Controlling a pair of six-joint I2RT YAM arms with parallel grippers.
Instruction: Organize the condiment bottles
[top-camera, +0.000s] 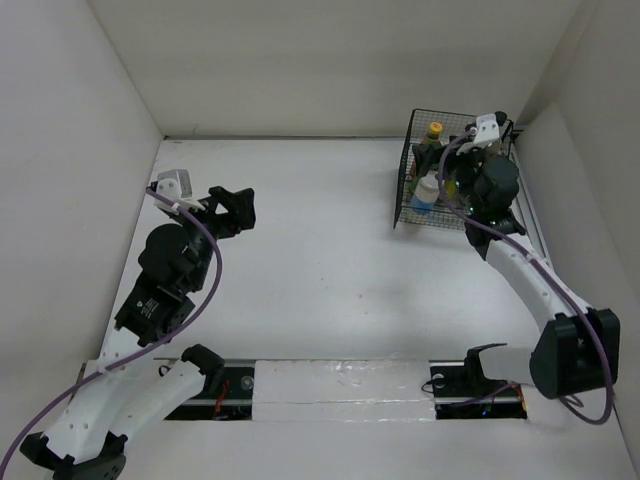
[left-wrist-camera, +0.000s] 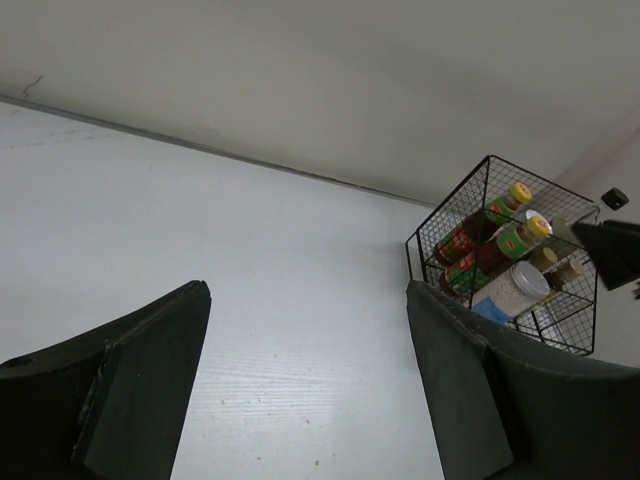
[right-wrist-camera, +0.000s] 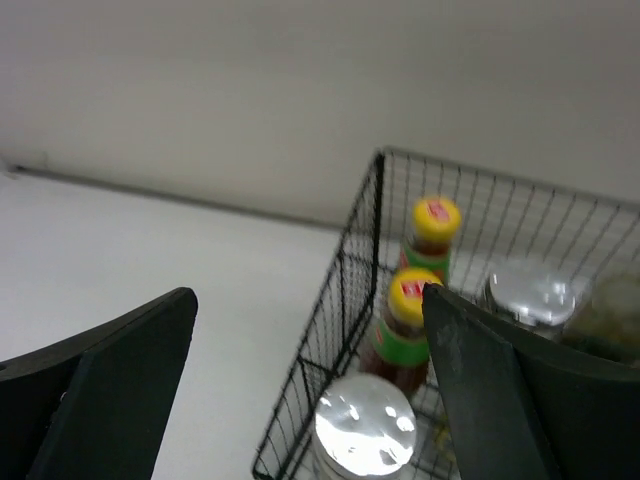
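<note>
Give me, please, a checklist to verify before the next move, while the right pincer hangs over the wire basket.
1. Right pincer open and empty: ok.
2. Left pincer open, empty, away from the black wire basket: ok.
3. Both yellow-capped bottles inside the basket: ok.
4. Both silver-lidded jars inside the basket: ok.
5. Every bottle inside the basket: ok.
</note>
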